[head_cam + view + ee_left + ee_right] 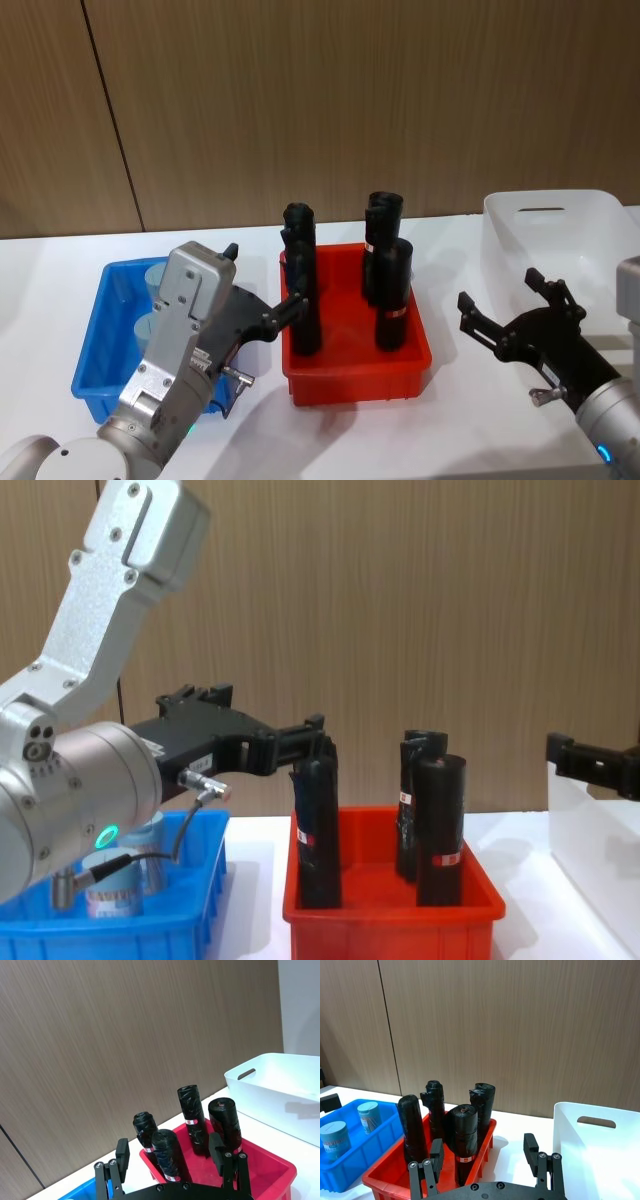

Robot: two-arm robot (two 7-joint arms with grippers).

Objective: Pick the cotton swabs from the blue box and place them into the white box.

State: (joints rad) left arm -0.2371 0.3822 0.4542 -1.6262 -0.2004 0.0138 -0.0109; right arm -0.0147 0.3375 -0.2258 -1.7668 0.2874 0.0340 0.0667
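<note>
From where I stand, the cotton swabs are standing upright in the blue box, on the robot's left side of the table. The left gripper hangs over the near right part of this box, with its jaws spread and nothing between them. It points toward the red bin and not down to the jars. The right gripper waits just in front of the white box, jaws also spread and empty.

I think the main danger is the black rolls. One finger of the left gripper is very near the closest roll, maybe touching it; I cannot say which. A sideways swing could push this roll over. Also the red bin stands between the two boxes, and the rolls are tall, so a jar carried low across could hit them. The jars look smooth and round, so with a weak or off-centre pinch one could slip or tip against the other jar.

My count:
- two jars of cotton swabs, both in the blue box
- four black rolls, all in the red bin
- one blue box, one red bin, one white box
- no jar in the part of the white box that I can see
</note>
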